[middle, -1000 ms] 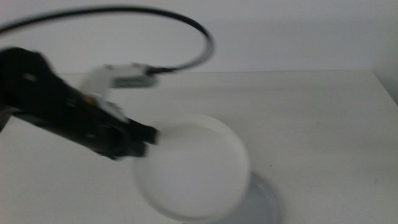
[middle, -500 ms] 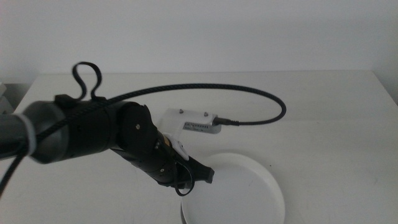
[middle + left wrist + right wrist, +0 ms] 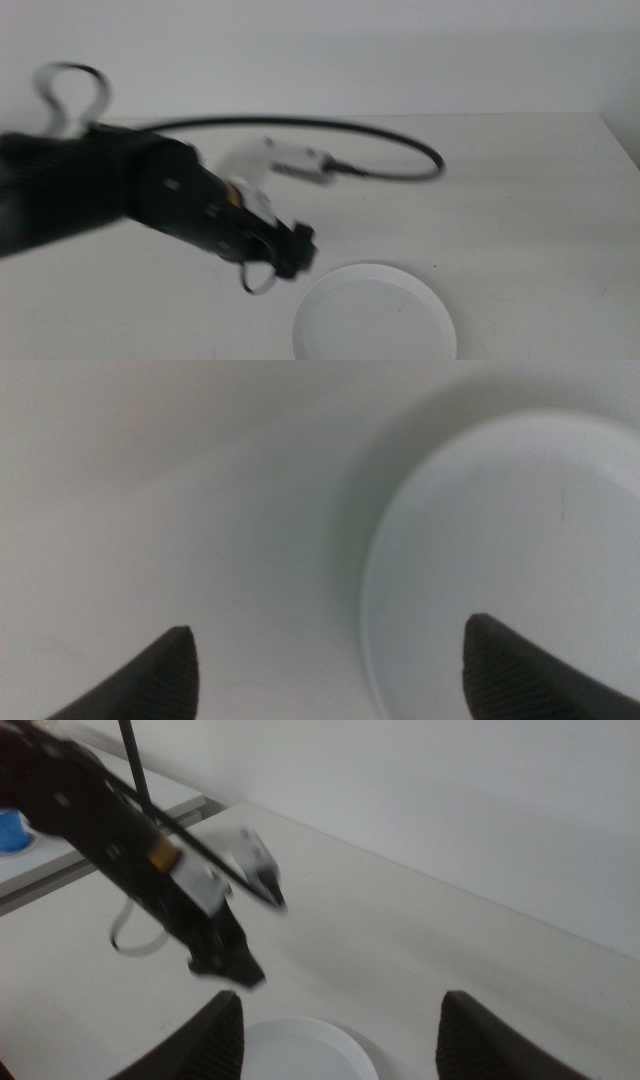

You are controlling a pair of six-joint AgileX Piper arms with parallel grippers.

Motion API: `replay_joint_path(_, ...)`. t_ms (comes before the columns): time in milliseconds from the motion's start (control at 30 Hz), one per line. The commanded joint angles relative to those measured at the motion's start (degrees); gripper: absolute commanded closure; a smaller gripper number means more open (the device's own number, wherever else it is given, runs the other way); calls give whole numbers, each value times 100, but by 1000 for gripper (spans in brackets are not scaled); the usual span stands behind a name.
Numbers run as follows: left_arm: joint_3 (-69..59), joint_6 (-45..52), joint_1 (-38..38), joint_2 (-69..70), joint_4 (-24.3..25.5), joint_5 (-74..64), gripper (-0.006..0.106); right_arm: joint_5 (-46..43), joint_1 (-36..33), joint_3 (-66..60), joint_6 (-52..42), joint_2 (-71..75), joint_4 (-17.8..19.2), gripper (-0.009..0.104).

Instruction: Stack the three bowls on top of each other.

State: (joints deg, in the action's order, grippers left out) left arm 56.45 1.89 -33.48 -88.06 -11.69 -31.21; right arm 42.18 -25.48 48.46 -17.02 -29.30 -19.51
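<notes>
Left gripper (image 3: 292, 252) is above the bench (image 3: 520, 200), just beside the white bowl (image 3: 375, 315) and off its rim, jaws spread wide with nothing between them. White bowl sits at the near edge of the bench, only bowl I can make out. Right gripper (image 3: 335, 1020) is held high looking down on the bowl, jaws apart, empty

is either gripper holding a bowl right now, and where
No. The left gripper is open beside the white bowl, holding nothing; the right gripper is open and empty too.
</notes>
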Motion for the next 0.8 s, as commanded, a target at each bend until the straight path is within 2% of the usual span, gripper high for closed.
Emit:
replay_joint_path(0, 134, -75, 214, 628, 72, 160, 7, -416, -20, 162, -71, -52, -45, 46)
replay_joint_path(267, 134, -75, 1071, 2135, 49, -288, 7, -416, -20, 162, -71, -52, -45, 46)
replay_joint_path(567, 134, -53, 1117, 3399, 62, 478, 7, -416, -20, 162, -71, -52, -45, 46)
replay_joint_path(767, 134, -39, 1117, 3883, 367, 736, 7, -416, -20, 162, -71, -52, -46, 46)
